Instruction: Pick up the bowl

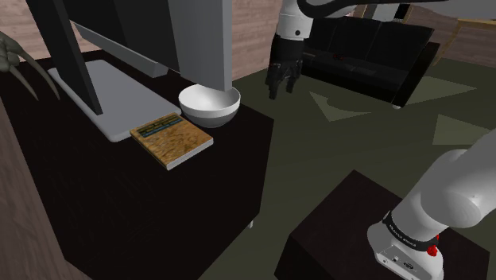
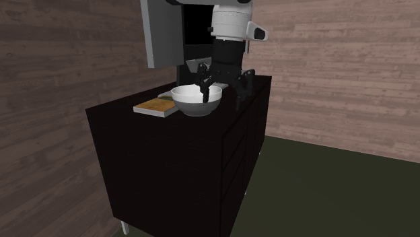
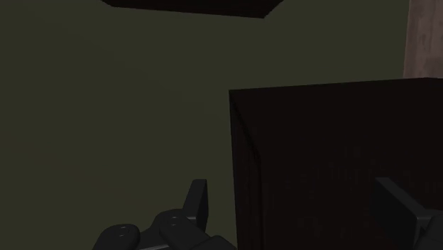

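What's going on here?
The white arm is going for the white bowl. The bowl sits on the dark cabinet beside a book, below a grey screen. The jaws stand open and empty, off to the shoulder view's right of the bowl by the cabinet's edge, not touching it. The bowl is not yet picked up.

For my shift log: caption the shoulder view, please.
Open gripper hovers by the dark cabinet's edge, clear of the white bowl beside a book.
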Robot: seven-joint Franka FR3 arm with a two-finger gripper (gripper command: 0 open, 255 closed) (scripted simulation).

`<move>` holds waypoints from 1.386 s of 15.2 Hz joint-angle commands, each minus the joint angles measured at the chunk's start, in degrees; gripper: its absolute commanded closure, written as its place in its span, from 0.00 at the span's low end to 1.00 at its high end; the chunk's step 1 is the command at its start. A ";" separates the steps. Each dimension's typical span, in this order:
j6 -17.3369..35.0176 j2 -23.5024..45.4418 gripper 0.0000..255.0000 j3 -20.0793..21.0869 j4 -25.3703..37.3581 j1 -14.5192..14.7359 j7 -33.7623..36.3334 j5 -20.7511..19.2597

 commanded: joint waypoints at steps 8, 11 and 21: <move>-5.73 22.62 0.00 3.14 28.11 2.75 7.26 -3.83; -10.19 32.05 0.00 3.61 41.86 4.94 9.59 -5.88; -5.25 33.64 0.00 3.51 38.45 5.23 9.56 -6.08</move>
